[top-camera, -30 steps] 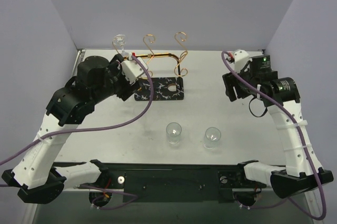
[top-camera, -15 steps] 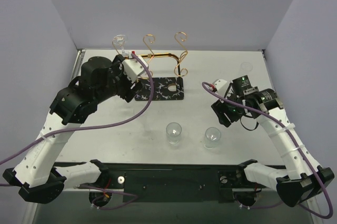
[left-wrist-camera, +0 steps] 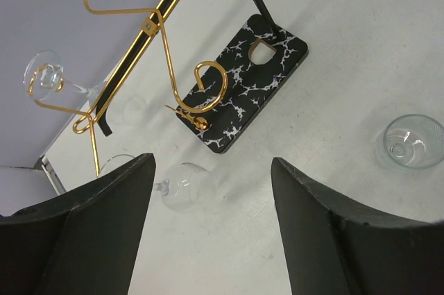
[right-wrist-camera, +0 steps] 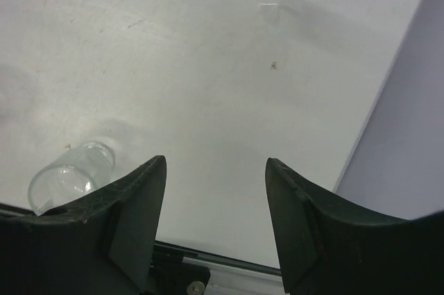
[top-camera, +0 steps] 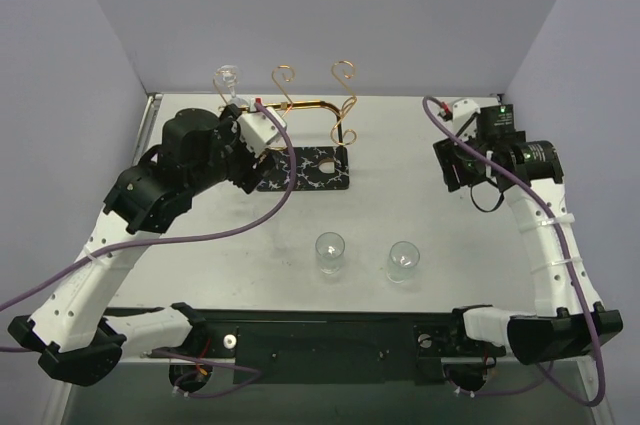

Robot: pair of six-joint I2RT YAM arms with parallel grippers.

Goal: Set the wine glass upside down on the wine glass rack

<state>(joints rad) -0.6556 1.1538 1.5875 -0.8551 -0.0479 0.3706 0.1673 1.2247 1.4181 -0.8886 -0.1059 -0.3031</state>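
Advancing right fingers (right-wrist-camera: 132, 218), apart and empty; left fingers (left-wrist-camera: 104, 232) also apart, beside wine glass rack (left-wrist-camera: 239, 94).

text: none readable; labels, brands: none readable; numbers: none readable; signs: none readable in any view

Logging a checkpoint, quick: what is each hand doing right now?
Left hand: open, holding nothing.
Right hand: open, holding nothing.
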